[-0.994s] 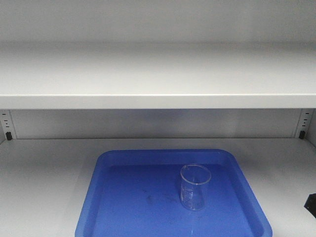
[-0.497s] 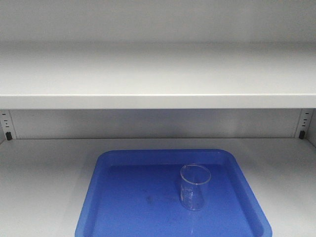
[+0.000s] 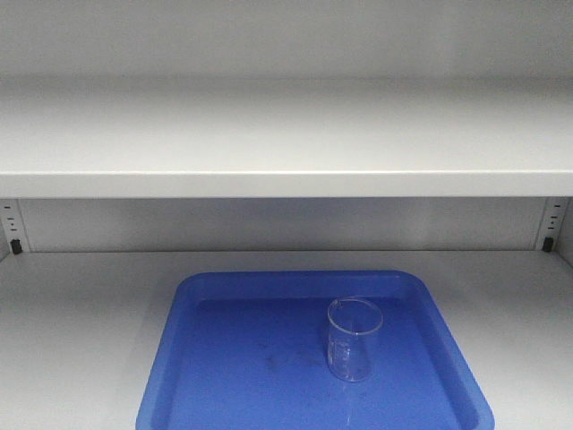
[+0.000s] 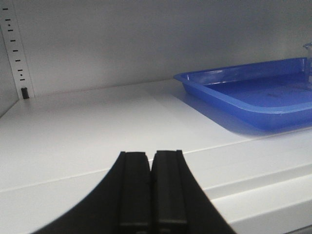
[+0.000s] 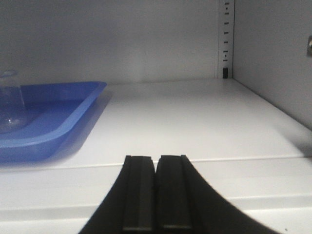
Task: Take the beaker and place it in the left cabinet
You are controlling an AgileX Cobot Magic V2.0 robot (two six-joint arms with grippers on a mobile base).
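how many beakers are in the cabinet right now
1. The beaker stands upright in the blue tray on the lower shelf, right of the tray's centre. The upper shelf's top is empty.

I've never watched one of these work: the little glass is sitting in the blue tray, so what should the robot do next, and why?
Probably nothing more than draw both arms back. The beaker already stands upright in the blue tray on the lower cabinet shelf, and both the left gripper and right gripper have their jaws shut on nothing, at the shelf's front edge.
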